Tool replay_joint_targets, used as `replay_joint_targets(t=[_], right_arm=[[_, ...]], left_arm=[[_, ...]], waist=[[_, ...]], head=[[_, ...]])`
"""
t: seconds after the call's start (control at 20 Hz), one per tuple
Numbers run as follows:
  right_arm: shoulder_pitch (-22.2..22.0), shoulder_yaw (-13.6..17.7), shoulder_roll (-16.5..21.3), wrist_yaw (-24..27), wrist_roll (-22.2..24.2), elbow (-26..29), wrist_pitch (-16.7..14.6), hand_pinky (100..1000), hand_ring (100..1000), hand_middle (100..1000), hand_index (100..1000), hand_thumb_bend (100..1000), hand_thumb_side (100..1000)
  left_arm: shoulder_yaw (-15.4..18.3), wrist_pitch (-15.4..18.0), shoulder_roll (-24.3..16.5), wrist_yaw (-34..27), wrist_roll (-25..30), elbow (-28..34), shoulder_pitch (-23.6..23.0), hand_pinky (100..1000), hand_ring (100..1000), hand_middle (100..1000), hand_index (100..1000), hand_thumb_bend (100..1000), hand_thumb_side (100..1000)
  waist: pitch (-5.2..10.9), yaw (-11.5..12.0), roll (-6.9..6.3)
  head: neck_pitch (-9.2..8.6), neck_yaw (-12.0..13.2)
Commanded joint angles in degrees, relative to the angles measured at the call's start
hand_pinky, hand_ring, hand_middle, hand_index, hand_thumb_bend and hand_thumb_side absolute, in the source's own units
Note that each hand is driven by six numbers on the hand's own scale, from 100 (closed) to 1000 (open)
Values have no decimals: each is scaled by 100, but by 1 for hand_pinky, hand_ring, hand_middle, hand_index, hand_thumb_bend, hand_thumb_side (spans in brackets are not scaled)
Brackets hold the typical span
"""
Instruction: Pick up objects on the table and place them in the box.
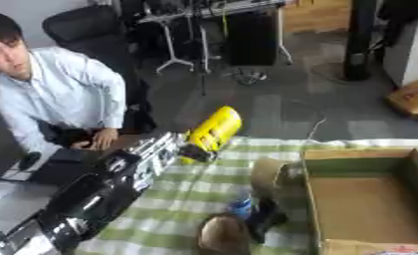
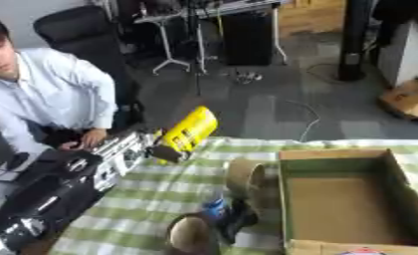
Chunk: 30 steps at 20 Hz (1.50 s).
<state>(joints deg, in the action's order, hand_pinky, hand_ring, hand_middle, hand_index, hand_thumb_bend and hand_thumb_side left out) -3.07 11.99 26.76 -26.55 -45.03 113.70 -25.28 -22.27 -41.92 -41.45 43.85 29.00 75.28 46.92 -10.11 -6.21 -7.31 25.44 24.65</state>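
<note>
My left arm reaches from the lower left up to the table's far edge. My left hand [image 1: 196, 152] is shut on the lower end of a long yellow object [image 1: 216, 127], which tilts up and away over the far edge. An open cardboard box [image 1: 362, 155] stands at the right and looks empty inside. On the green checked cloth [image 1: 182, 199], left of the box, lie a brown roll [image 1: 266, 173], a small blue and black thing [image 1: 254, 211] and a brown rounded object [image 1: 223, 235]. My right hand shows in neither view.
Beyond the table's far edge is grey floor with a cable, stand legs and a black office chair. Another cardboard box [image 1: 413, 97] sits on the floor at the far right. The near flap of the open box [image 1: 378, 247] shows at the bottom right.
</note>
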Motion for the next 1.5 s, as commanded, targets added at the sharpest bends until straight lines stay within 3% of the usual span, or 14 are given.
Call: replay_joint_targets(t=[0.05, 0.55, 1.05, 1.5], right_arm=[[6, 63, 188, 12, -693, 89, -697, 879, 972, 872, 887, 100, 1000], [-19, 58, 275, 54, -693, 89, -702, 880, 972, 871, 886, 100, 1000], [-2, 81, 344, 189, -693, 89, -716, 882, 972, 871, 886, 100, 1000], [36, 51, 330, 263, -648, 89, -732, 889, 973, 871, 886, 100, 1000]], left_arm=[[92, -964, -394, 54, 1156, 531, 212, 562, 464, 303, 459, 100, 729], [16, -577, -404, 769, 1911, 1516, 860, 560, 464, 307, 454, 100, 738], [-175, -102, 367, 1278, 2253, 1563, 1626, 547, 459, 308, 447, 100, 745], [-448, 223, 1058, 1595, 2163, 1018, 1895, 564, 469, 311, 457, 100, 739]], waist=[[111, 27, 33], [199, 65, -14], [295, 18, -30], [302, -133, -2]], head=[[64, -29], [82, -42], [168, -168], [261, -750]])
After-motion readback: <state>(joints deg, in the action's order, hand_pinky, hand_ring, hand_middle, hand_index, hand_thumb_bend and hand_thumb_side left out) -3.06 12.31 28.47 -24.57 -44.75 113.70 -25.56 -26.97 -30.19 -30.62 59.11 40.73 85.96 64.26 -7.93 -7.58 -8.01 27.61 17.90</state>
